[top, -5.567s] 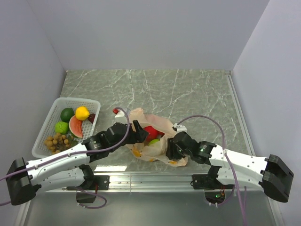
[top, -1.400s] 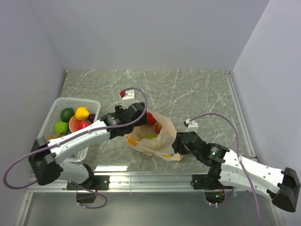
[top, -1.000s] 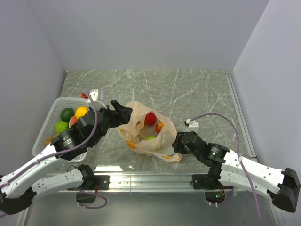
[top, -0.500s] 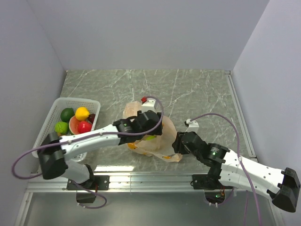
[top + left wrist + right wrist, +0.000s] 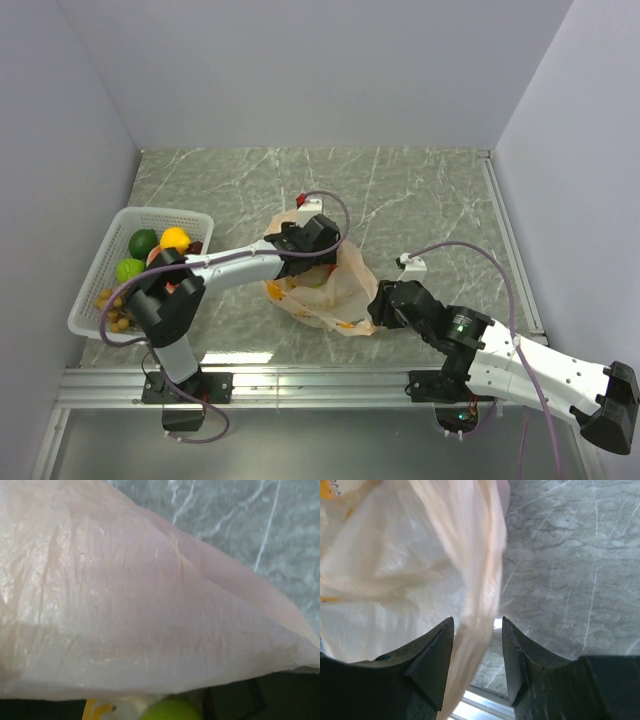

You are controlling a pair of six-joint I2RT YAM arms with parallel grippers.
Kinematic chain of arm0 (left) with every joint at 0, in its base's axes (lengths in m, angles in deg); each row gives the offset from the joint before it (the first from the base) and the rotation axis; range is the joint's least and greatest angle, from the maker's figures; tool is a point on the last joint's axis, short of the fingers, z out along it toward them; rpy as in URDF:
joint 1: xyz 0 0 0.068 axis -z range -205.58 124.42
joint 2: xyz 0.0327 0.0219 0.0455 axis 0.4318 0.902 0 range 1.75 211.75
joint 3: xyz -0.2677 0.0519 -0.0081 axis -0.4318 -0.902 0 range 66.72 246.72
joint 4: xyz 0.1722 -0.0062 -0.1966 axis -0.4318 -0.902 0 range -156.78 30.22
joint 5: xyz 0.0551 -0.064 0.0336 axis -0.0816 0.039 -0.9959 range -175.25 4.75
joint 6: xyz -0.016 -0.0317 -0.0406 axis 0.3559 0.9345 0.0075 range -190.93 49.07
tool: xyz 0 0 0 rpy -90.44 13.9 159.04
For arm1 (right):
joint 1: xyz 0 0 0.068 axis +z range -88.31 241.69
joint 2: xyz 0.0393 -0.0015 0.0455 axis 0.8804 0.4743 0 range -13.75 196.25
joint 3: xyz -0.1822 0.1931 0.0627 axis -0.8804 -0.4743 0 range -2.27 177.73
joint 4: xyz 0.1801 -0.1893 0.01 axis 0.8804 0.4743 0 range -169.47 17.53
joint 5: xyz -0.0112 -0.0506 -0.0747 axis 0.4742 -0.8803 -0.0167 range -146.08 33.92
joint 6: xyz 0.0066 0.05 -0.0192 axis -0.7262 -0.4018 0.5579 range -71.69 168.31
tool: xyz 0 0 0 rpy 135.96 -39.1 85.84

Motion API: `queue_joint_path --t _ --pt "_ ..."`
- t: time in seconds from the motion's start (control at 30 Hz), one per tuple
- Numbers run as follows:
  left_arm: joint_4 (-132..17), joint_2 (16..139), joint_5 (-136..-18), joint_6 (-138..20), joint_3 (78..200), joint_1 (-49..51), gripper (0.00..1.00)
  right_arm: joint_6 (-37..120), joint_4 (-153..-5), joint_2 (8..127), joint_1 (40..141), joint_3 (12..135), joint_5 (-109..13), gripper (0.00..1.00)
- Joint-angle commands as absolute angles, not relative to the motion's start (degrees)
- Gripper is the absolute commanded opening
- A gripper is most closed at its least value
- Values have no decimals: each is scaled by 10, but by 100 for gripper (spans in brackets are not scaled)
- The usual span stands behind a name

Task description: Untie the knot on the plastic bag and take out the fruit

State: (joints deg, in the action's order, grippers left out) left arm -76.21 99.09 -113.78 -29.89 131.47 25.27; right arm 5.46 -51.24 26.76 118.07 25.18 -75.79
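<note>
Your thin crinkly pale-peach plastic bag (image 5: 335, 285) lies mid grey marble surface (image 5: 420, 200). Right pincer (image 5: 476, 630) is open, with the bag's near edge between its fingers. Left pincer (image 5: 312, 262) is buried in the bag mouth; can't tell its state. Green round fruit (image 5: 170, 709) sits just under it.

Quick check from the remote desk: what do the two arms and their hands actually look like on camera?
Both arms are white-shelled links with black joints and black bases; a purple cable loops along each. The left hand and right hand are black, and the right's fingers are chunky matte wedges. No markings are readable.
</note>
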Motion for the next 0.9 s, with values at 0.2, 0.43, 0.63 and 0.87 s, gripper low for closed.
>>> queue_joint_path --t 0.2,0.43,0.63,0.87 --pt "-673 1098 -1128 -355 1400 231 95 51 -523 277 1184 259 -761 50" --pt "-666 1159 -1146 -351 1424 231 74 49 -533 289 1184 257 -755 50" --pt "-656 1061 -1141 -355 1371 237 33 49 -533 289 1185 254 -763 50" --pt "-707 938 -1058 -374 1321 257 22 52 -520 297 1184 269 -793 50"
